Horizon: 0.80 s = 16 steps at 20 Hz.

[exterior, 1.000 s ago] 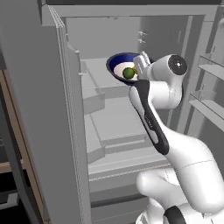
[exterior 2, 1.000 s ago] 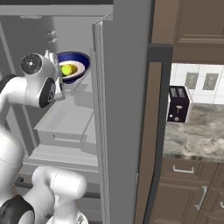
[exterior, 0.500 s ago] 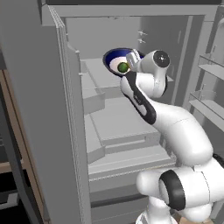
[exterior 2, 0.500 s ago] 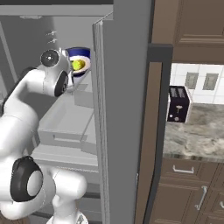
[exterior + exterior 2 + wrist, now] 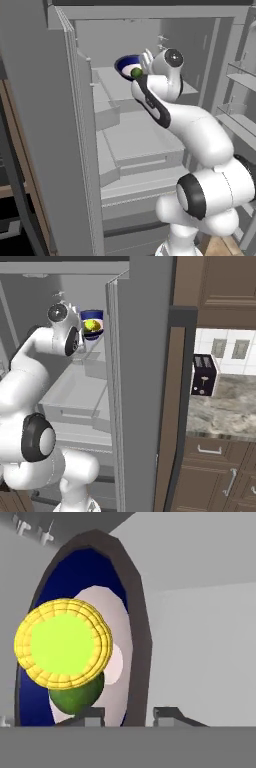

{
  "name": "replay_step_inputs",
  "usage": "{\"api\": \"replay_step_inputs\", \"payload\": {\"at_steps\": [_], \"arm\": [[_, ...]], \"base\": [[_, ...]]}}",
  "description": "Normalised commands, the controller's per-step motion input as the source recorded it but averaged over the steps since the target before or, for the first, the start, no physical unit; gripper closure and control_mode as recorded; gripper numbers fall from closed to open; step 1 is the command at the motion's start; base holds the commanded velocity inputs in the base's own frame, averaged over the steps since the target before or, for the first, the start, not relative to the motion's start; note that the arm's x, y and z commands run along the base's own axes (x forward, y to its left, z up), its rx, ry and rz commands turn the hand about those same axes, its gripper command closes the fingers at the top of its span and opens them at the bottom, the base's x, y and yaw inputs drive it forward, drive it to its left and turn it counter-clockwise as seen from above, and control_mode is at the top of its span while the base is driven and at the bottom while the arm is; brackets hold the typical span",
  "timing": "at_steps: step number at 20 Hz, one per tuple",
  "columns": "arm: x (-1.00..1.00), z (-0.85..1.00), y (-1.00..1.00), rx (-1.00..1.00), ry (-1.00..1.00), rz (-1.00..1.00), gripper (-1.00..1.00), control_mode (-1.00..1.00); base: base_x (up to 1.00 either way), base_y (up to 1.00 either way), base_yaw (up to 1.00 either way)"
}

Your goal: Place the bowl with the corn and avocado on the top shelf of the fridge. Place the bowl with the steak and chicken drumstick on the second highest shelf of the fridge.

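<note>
The dark blue bowl (image 5: pixel 126 63) with the white inside sits tipped inside the open fridge (image 5: pixel 40 125), at the height of the top shelf (image 5: pixel 112 84). The yellow corn (image 5: pixel 62 643) and the green avocado (image 5: pixel 75 698) lie in the bowl (image 5: pixel 75 577). My gripper (image 5: pixel 130 714) straddles its rim, one finger inside and one outside. Whether the fingers still press on the rim I cannot tell. From the right the bowl (image 5: pixel 93 317) and corn (image 5: pixel 91 325) show beside my wrist. The second highest shelf (image 5: pixel 135 136) lies below. The bowl with the steak and chicken drumstick is out of view.
The left fridge door (image 5: pixel 30 150) stands open beside my arm, and the right door with its bins (image 5: pixel 240 80) is open too. A black toaster (image 5: pixel 202 376) stands on the stone counter (image 5: pixel 220 411) to the right, over brown cabinets (image 5: pixel 215 476).
My arm has reached deeper into the fridge, carrying the bowl back and up to the top shelf. The bowl is tipped less on its side.
</note>
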Motion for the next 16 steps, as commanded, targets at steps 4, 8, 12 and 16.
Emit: {"api": "replay_step_inputs", "payload": {"at_steps": [4,8,12,16], "arm": [[-0.85,0.59,0.13,-0.01,-0.02,-0.08,-1.00,-1.00],[-1.00,0.43,0.04,0.00,0.00,-0.06,-1.00,-1.00],[-1.00,0.05,0.06,0.00,0.09,-0.04,-1.00,-1.00],[-1.00,-0.76,0.11,-0.03,0.23,0.00,-1.00,-1.00]], "base": [[0.00,0.00,0.00],[0.00,0.00,0.00],[0.00,0.00,0.00],[0.00,0.00,0.00]]}}
